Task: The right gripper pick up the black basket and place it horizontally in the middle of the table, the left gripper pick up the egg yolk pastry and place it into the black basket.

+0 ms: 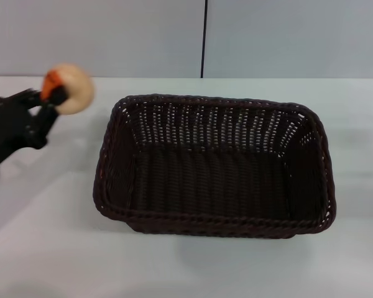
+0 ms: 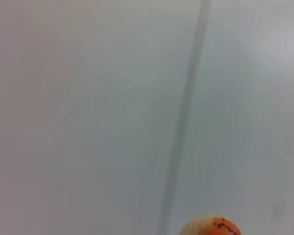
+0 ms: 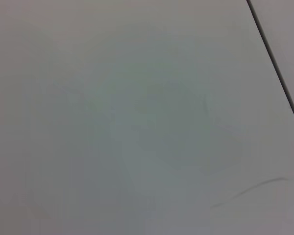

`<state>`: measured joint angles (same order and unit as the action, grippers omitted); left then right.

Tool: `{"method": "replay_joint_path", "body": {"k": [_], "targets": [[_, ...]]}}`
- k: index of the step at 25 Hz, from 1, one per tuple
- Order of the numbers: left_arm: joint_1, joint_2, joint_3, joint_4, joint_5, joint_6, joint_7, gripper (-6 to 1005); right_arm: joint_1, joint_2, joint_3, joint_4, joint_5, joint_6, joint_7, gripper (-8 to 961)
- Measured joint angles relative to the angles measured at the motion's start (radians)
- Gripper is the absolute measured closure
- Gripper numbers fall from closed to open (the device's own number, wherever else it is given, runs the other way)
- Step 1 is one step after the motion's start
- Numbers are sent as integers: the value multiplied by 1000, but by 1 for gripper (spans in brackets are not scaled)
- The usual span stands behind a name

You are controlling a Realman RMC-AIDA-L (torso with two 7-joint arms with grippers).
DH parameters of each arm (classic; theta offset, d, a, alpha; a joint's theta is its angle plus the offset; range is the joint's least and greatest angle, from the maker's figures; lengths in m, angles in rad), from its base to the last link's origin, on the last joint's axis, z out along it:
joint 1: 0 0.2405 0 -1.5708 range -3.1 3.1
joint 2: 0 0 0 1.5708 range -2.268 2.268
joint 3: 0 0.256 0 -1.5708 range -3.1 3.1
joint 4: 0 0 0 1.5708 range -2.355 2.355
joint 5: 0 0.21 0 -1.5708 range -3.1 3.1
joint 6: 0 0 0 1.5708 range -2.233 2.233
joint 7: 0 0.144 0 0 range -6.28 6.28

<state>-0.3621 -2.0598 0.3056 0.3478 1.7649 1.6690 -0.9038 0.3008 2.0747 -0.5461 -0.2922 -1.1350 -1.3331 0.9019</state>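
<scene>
Holding now: the left hand (image 1: 51,99) is at the far left of the head view, lifted above the tabletop (image 1: 43,248), and its 2 fingers are clenched on the egg yolk pastry (image 1: 70,88).
Pastry: it is round and pale, with the orange-red patch turned toward the fingers; in the left wrist view only its top (image 2: 210,226) shows, in front of a plain grey surface.
Pastry place: it is in the air, left of the basket and outside its rim, not touching the basket.
Basket: the black basket (image 1: 214,214) stands on the tabletop near the middle, its opening up and nothing inside it.
Long axis: the long side of the basket runs from left to right, so I judge that the basket step is already done.
Key relation: the basket lies to the right of the left hand, and its left short rim is the nearest part; the pastry must pass over this rim.
Nearer arm: the left hand is the only 1 seen near the basket.
Right hand: it is not seen in any view; the right wrist view shows only a bare pale surface with a dark line.
Next move, as I judge: carry the pastry to the right until it is over the basket floor, lower it, then release.
</scene>
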Motion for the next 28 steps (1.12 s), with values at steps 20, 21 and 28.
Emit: {"method": "replay_joint_path", "body": {"k": [20, 21, 28], "targets": [[-92, -10, 282, -66, -6, -31, -36, 626, 17, -1, 0, 9, -5, 6, -2, 524], [-91, -10, 276, -66, -7, -28, -35, 601, 17, -1, 0, 9, -5, 6, -2, 524], [-43, -6, 95, -77, -47, 11, 20, 378, 15, -1, 6, 8, -2, 2, -2, 524]]}}
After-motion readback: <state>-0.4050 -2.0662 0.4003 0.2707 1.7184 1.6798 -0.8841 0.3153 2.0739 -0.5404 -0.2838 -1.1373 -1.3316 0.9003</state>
